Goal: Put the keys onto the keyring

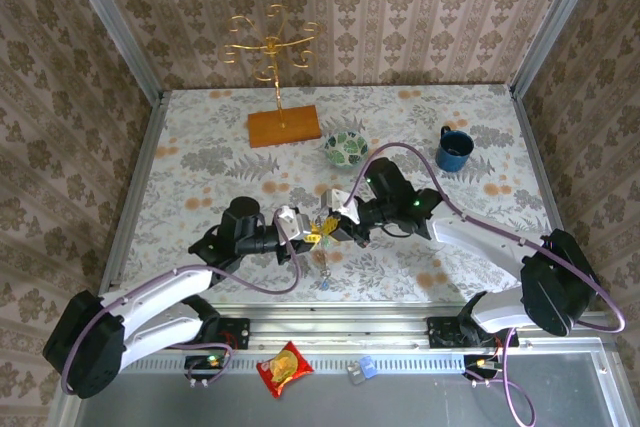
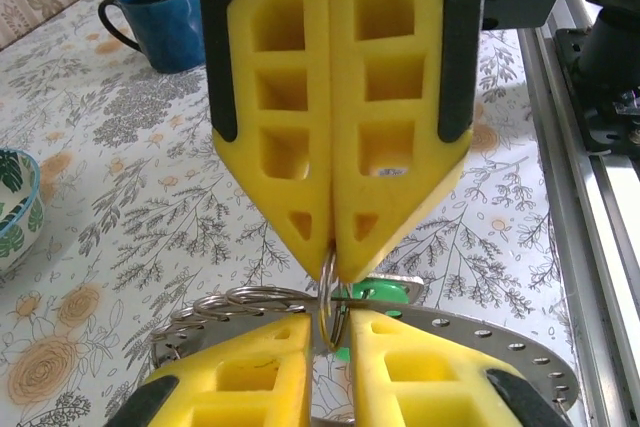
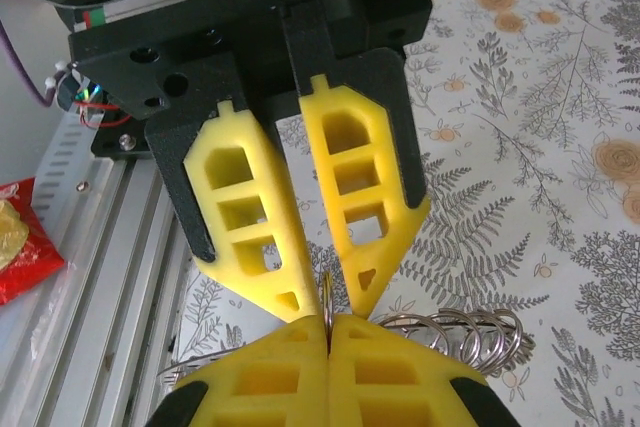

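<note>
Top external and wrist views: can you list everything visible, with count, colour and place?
table: one, pale floral cloth, wallpapered walls around.
jewellery stand: one, gold on a wooden base, far centre-left.
patterned bowl: one, green-and-white, far centre.
mug: one, blue, far right.
keyring: one, grey flat metal, under the grippers.
wire loops: several, silver, at the keyring's edge.
small ring: one, silver, between the grippers.
green key head: one, behind the small ring.
snack packet: one, red, near rail.
right gripper: yellow fingers, shut on small ring.
left gripper: yellow fingers flanking small ring; grip unclear.
</note>
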